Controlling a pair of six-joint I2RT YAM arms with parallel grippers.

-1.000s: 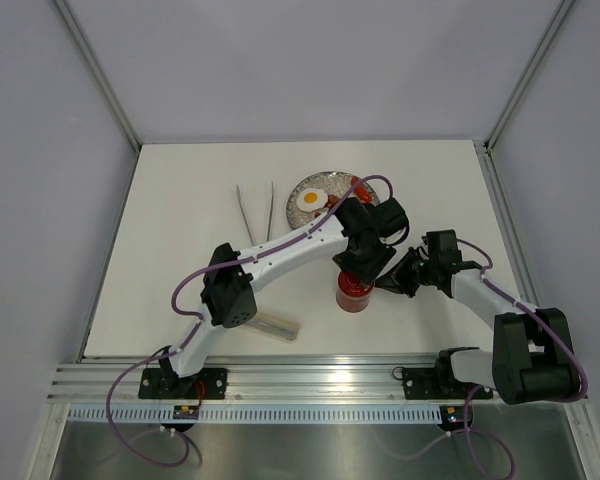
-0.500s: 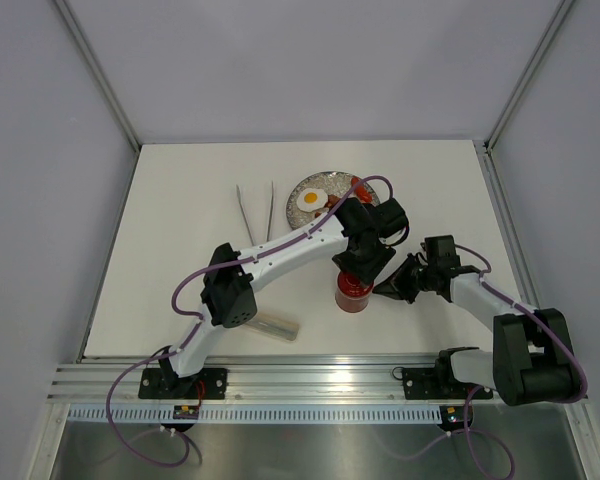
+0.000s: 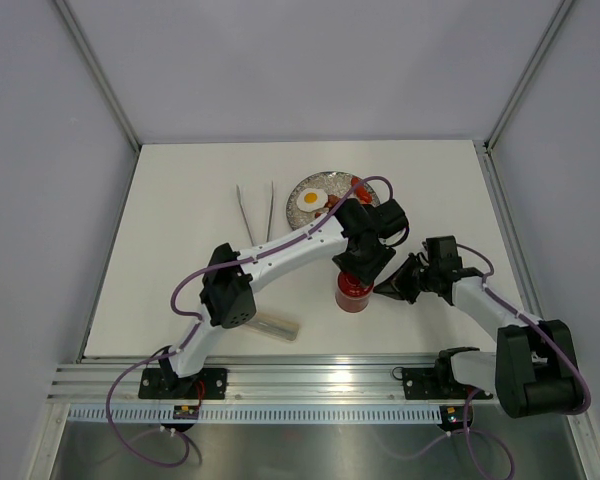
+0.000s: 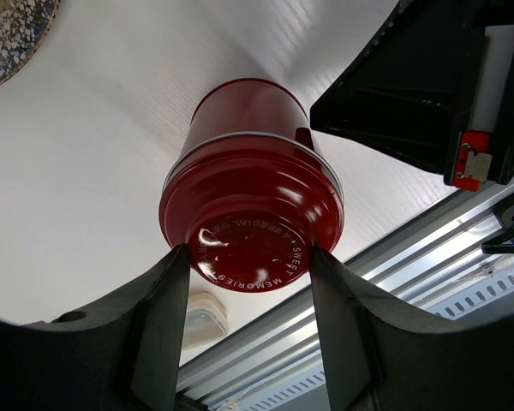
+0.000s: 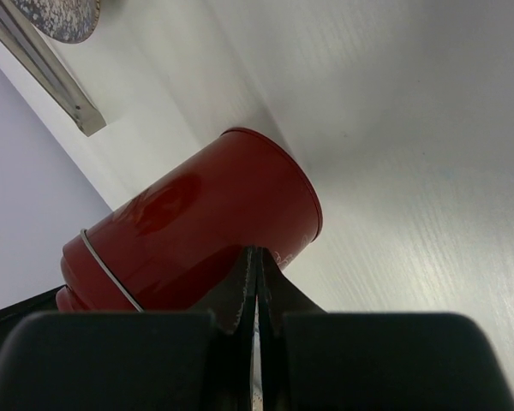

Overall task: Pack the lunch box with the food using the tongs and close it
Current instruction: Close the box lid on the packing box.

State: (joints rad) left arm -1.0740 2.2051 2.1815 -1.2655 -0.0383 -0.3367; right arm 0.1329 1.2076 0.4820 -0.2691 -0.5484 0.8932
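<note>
The red lunch box stands upright on the table with its round red lid on. My left gripper hangs straight over it, its two black fingers closed against opposite sides of the lid. My right gripper is shut with nothing in it, and its tips touch the lunch box low on its right side. The tongs lie on the table left of the grey plate. A fried egg and a red sausage sit on the plate; the left arm covers part of it.
A pale flat block lies by the left arm near the table's front edge. The aluminium rail runs along the near edge, just in front of the lunch box. Grey walls enclose the table on three sides.
My right gripper has slid a little toward the near edge and in against the lunch box's side. The left arm and the lid have not moved.
</note>
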